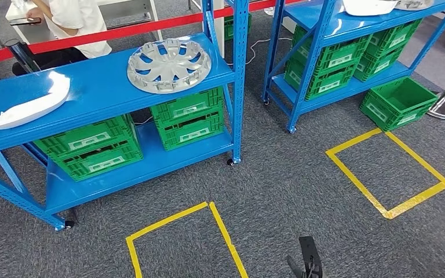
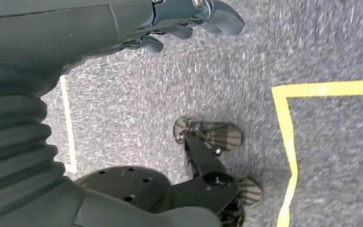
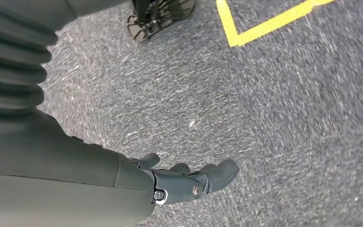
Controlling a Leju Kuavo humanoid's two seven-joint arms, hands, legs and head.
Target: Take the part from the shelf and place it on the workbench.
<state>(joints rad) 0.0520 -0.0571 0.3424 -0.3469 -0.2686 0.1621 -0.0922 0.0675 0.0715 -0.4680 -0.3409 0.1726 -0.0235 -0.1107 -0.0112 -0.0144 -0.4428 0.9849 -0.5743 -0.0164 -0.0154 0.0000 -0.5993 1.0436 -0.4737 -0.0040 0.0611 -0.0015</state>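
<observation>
Shelf (image 1: pixel 92 87) at left carries a white curved part (image 1: pixel 32 107) near its left end and a silver wheel cover (image 1: pixel 168 63) toward the right; which one is the task's part I can't tell. Both look like light, stiff plastic, likely slick; best held at the rim or a long edge. Blue uprights flank the top deck, front edge open. Yellow floor square (image 1: pixel 179 243) marks standing room. Second shelf (image 1: pixel 353 35) sits right. Left hand (image 2: pixel 189 19) and right hand (image 3: pixel 184 177) hang over carpet, fingers loosely curled and apart, holding nothing.

White labels on green crates (image 1: pixel 188 119), text unreadable
</observation>
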